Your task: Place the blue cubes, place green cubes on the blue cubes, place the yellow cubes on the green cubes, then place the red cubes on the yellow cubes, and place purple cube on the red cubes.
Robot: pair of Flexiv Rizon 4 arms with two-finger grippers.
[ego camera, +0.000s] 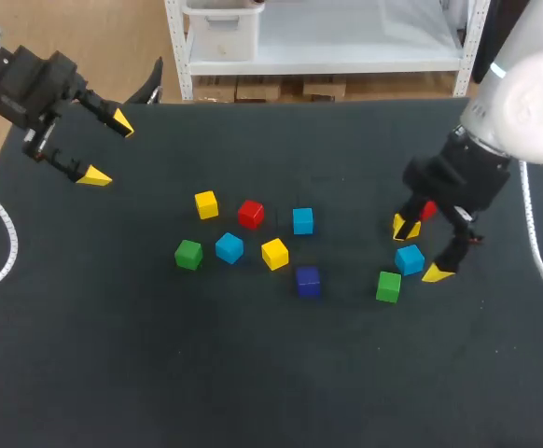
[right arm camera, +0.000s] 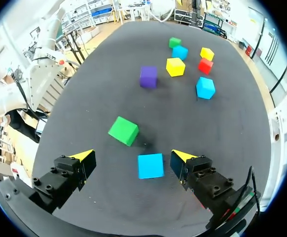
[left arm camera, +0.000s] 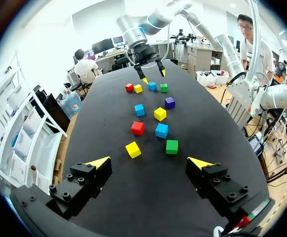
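My right gripper point(ego camera: 421, 250) hangs open over a blue cube point(ego camera: 409, 259), which lies between its fingers point(right arm camera: 133, 155) untouched point(right arm camera: 150, 165). A green cube point(ego camera: 388, 286) sits just beside it, and a red cube point(ego camera: 427, 210) peeks out behind the gripper. Mid-table lie two yellow cubes point(ego camera: 205, 204) point(ego camera: 274, 253), a red cube point(ego camera: 250, 214), two blue cubes point(ego camera: 302, 221) point(ego camera: 229, 247), a green cube point(ego camera: 188, 254) and a purple cube point(ego camera: 308, 280). My left gripper point(ego camera: 107, 149) is open and empty at the far left, with the cubes well ahead of it point(left arm camera: 149, 162).
The black table point(ego camera: 253, 373) has bare room along its front and at the left. From the left wrist view, another yellow cube point(left arm camera: 138, 88) lies beside the red one by my right gripper.
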